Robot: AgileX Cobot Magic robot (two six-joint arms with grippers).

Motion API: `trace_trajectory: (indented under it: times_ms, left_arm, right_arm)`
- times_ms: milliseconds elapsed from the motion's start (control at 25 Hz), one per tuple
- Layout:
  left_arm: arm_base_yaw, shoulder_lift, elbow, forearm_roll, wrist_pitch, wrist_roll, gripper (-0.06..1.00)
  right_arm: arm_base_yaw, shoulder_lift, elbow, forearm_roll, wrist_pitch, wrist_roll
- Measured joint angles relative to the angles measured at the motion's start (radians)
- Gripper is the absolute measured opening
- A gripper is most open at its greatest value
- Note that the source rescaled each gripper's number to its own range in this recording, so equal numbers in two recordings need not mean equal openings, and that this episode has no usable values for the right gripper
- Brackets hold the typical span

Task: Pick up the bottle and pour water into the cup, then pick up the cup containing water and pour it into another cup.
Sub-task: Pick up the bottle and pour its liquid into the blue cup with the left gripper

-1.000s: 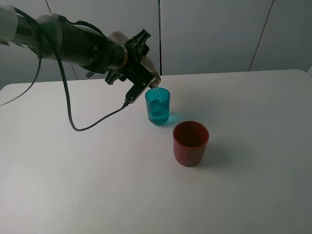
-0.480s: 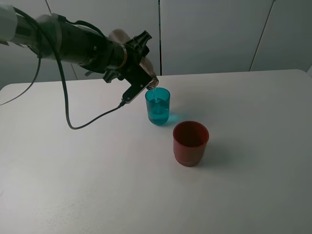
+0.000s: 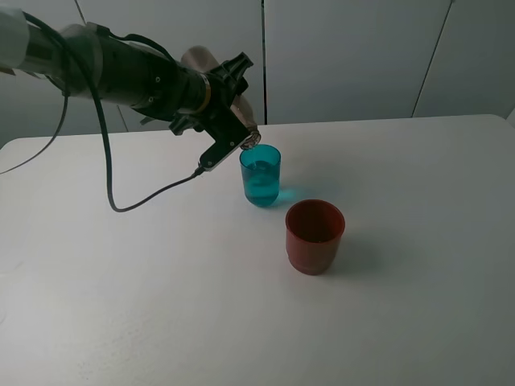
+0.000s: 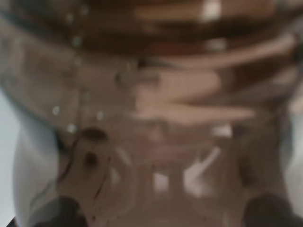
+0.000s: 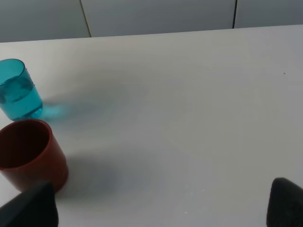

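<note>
Two dark fingertips (image 5: 33, 208) of my right gripper (image 5: 158, 210) sit at the lower corners of its wrist view, spread wide with only the bare white table (image 5: 189, 118) between them, so those jaws are apart and hold nothing. In the overhead view this gripper does not appear.

Closest to me on the table stands the red cup (image 3: 315, 236), upright and opaque, and I see no water inside it. Just beyond it and slightly to the left is the teal cup (image 3: 261, 174), also upright and apart from the red one, with water filling part of it.

Over the far-left rim of the teal cup hangs the mouth of the bottle (image 3: 252, 138), tipped steeply downward. My left gripper (image 3: 232, 119) is clamped around the bottle's body, and the brownish base pokes out behind it. In the left wrist view the ribbed, tinted plastic fills nearly the whole picture, blurred, with droplets on it. I cannot make out a stream between the neck and the cup.

A black cable (image 3: 113, 193) loops from that gripper down over the table and back up to the left arm (image 3: 121, 68). Pale wall panels (image 3: 362, 56) lie behind everything.
</note>
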Motion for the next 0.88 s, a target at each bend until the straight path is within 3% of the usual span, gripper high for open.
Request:
trace_trajectory:
  times_ms: [880]
  left_arm:
    - [-0.029, 0.0, -0.019, 0.0, 0.052, 0.021, 0.02]
  right_arm:
    - [0.0, 0.0, 0.0, 0.0, 0.0, 0.0]
